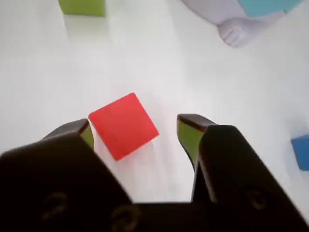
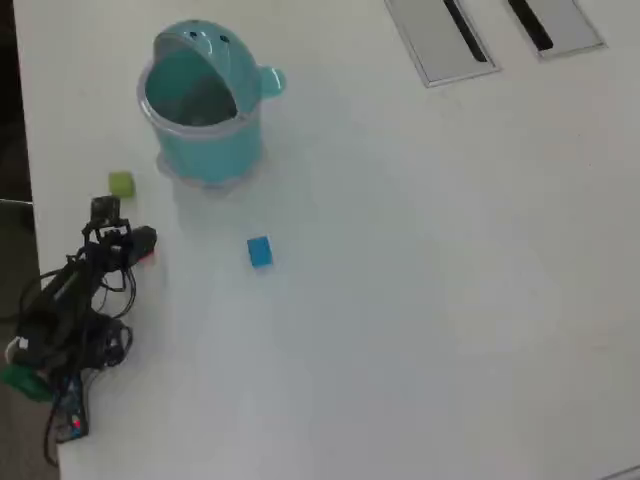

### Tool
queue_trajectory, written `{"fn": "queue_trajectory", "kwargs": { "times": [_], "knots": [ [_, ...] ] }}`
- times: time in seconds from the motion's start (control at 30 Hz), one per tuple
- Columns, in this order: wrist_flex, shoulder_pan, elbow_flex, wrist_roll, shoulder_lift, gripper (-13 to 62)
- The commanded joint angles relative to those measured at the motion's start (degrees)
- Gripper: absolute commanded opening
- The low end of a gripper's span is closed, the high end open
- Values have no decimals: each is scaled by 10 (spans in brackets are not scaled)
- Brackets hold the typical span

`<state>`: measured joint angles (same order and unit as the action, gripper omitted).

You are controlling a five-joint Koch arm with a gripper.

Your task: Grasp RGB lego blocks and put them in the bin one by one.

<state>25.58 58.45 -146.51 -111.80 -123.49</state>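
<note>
In the wrist view my gripper (image 1: 136,129) is open, its two green-padded fingers standing either side of the red block (image 1: 123,125), which lies on the white table turned at an angle. The block sits close to the left finger, with a wide gap to the right one. The green block (image 1: 82,7) lies at the top left, the blue block (image 1: 301,152) at the right edge, and the bin (image 1: 241,24) at the top right. From overhead, the gripper (image 2: 135,247) hangs over the red block (image 2: 147,257), below the green block (image 2: 121,184). The blue block (image 2: 259,251) is to the right, and the teal bin (image 2: 200,105) stands above.
Two flat grey panels (image 2: 440,40) (image 2: 555,25) are set into the table at the top right of the overhead view. The table's left edge (image 2: 25,200) runs close beside the arm's base and its cables (image 2: 60,340).
</note>
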Motion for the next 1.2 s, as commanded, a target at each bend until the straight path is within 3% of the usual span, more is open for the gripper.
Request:
{"fn": "queue_trajectory", "kwargs": {
  "times": [0.0,0.7,0.9,1.17],
  "knots": [
    [-5,-1,30,-18,8,314],
    [-92,-1,-14,-36,112,313],
    [-99,3,-12,-33,122,196],
    [-98,4,-7,-26,99,148]
  ]
}}
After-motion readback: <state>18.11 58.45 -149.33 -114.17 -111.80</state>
